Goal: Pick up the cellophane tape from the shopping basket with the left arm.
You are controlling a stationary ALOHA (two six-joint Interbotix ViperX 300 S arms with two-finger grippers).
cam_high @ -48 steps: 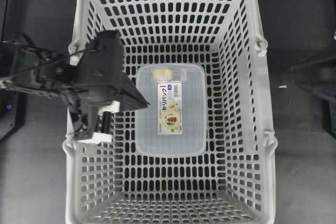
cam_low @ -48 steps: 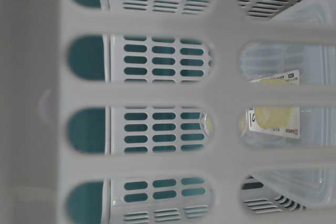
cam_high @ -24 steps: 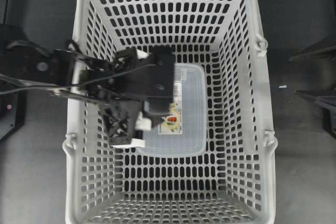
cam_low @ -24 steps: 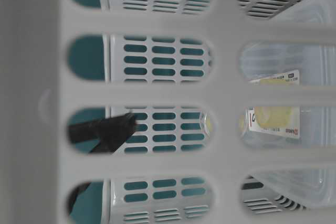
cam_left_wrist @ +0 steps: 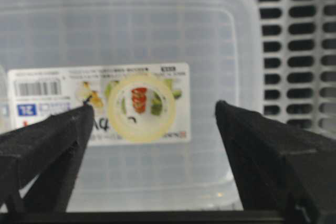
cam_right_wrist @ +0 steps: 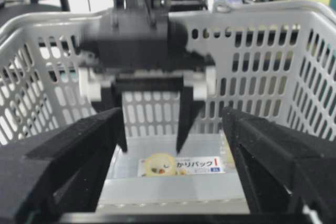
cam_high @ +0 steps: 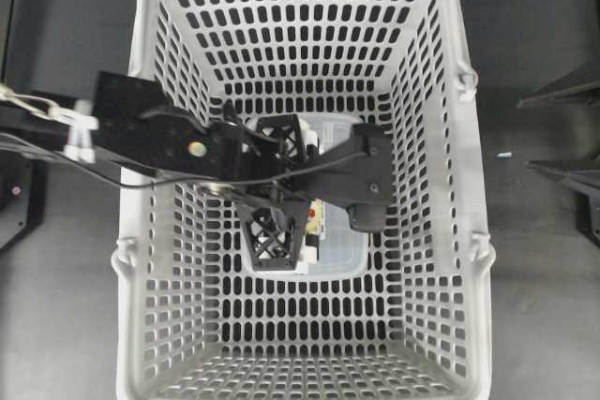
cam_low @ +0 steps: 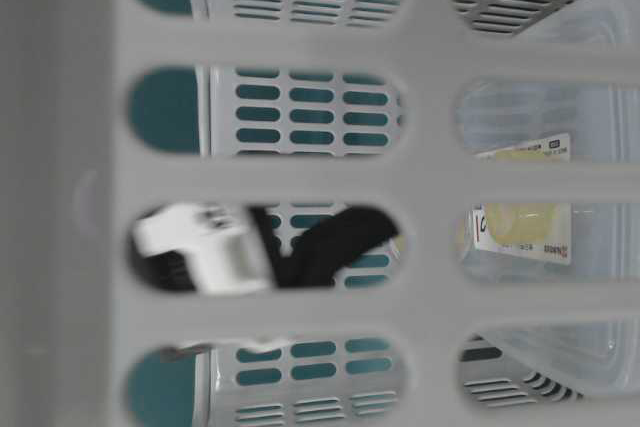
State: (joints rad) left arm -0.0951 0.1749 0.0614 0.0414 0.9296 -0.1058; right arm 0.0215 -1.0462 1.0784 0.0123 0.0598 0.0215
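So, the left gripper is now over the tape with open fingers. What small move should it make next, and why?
Probably lower straight down. In the left wrist view the cellophane tape lies flat on the clear box, between the open fingers of the left gripper, a little nearer one finger. The right wrist view shows the fingertips apparently above the box lid, so closing now would likely miss the tape.

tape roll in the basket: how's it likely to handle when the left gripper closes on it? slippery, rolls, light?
The cellophane tape lies flat on the clear box, so it probably won't roll. It is a small thin ring, likely light and fairly stiff. Ring and lid both look smooth, so it may skate sideways if one finger of the open left gripper touches first.
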